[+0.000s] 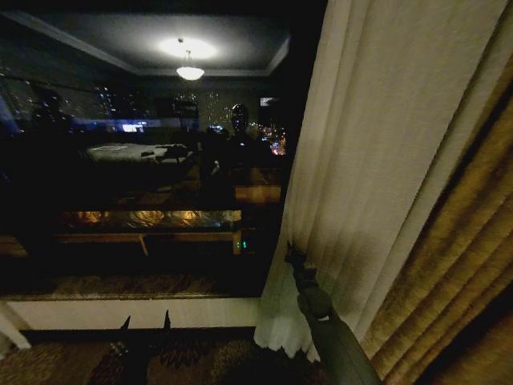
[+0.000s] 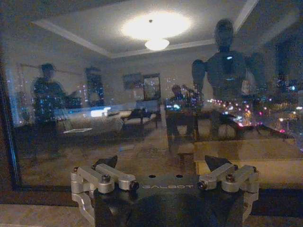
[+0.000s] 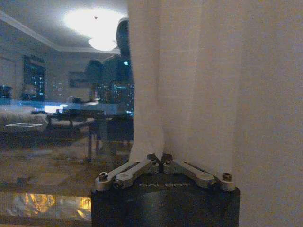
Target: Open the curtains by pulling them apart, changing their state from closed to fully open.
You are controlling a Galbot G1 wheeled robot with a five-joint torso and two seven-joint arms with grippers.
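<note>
The right claw (image 1: pixel 293 258) was closed on the inner edge of the sheer off-white curtain (image 1: pixel 377 160), its fingertips (image 3: pixel 152 158) meeting on a bunched fold of the fabric (image 3: pixel 189 85). The curtain hung gathered at the right side of the window (image 1: pixel 144 160), just beside the golden-brown drape (image 1: pixel 457 265), with dark glass bare to its left. The left claw (image 2: pixel 164 163) stood wide open and held nothing, facing the glass low near the sill (image 1: pixel 120 309); in the head view it was probably the two dark points (image 1: pixel 147 321) at the lower edge.
</note>
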